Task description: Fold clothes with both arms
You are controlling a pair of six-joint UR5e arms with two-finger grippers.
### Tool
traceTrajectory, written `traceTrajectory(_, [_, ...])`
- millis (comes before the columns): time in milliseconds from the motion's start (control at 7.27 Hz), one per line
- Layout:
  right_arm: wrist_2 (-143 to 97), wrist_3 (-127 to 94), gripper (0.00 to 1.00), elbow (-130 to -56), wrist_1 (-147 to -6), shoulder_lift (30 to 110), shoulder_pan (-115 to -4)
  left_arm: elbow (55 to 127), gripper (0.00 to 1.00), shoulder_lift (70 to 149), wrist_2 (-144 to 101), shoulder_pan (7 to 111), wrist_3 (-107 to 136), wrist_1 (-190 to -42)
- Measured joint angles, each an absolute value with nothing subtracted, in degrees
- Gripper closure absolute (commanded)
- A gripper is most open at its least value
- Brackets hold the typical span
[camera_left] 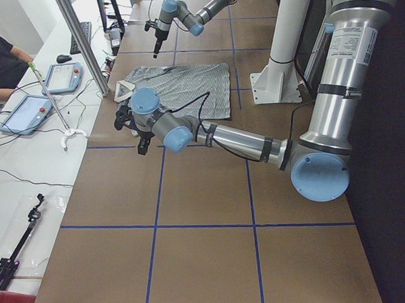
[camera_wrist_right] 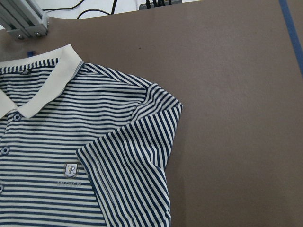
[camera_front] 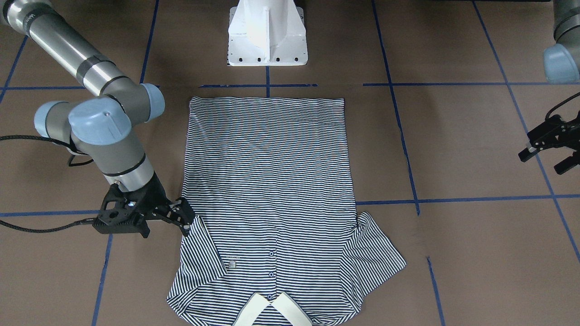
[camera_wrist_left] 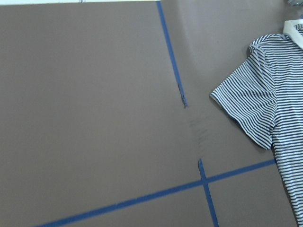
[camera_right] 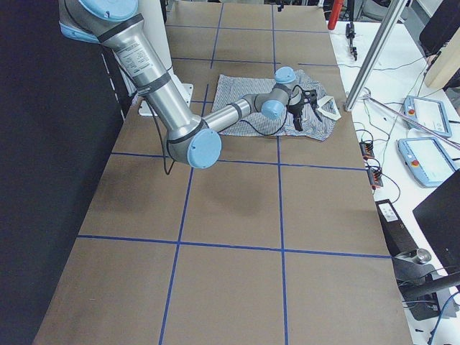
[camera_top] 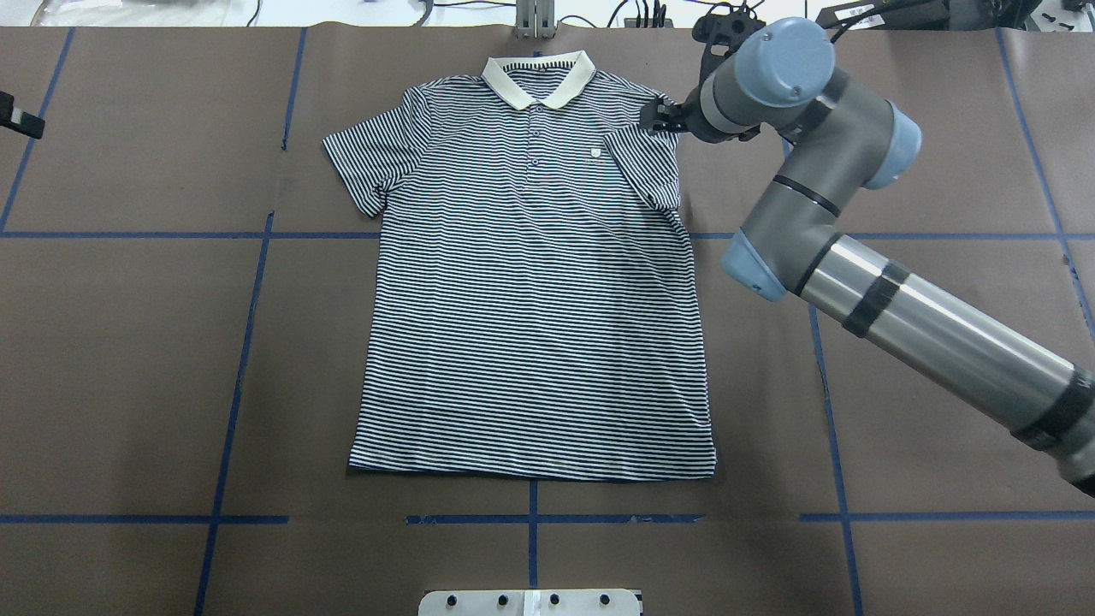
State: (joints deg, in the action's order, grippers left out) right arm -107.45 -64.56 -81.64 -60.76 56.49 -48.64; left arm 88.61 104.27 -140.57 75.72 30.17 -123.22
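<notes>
The navy-and-white striped polo shirt point(camera_top: 530, 299) lies flat and front up, its cream collar point(camera_top: 537, 77) on the far side from the robot's base. One sleeve point(camera_top: 646, 167) is folded in over the chest beside the logo; in the right wrist view it point(camera_wrist_right: 137, 175) lies flat. The other sleeve point(camera_top: 368, 162) is spread out. My right gripper point(camera_front: 186, 222) hovers at the folded sleeve's shoulder edge, jaws apart, holding nothing. My left gripper point(camera_front: 548, 156) is open and empty, far off to the side of the shirt point(camera_front: 267, 181).
The white pedestal base point(camera_front: 267, 36) stands beyond the shirt's hem. Blue tape lines point(camera_top: 244, 342) cross the brown table cover. An aluminium post point(camera_wrist_right: 23, 19) and cables stand behind the collar. Tablets point(camera_left: 30, 109) and an operator are at the table's far side.
</notes>
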Motion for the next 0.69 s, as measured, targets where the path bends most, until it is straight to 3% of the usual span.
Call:
traceTrajectory(413, [-113.54,-64.78,0.00,-96.54,-64.78,67.13,-50.83,72.54,0.00,117.81,-125.30,64.18,39.11,-129.10])
traceTrajectory(688, [-116.69,-63.61,0.00,-98.90,-66.16,69.03,-50.87,61.14,0.06,126.92,-120.51,59.17,41.55,-132.46])
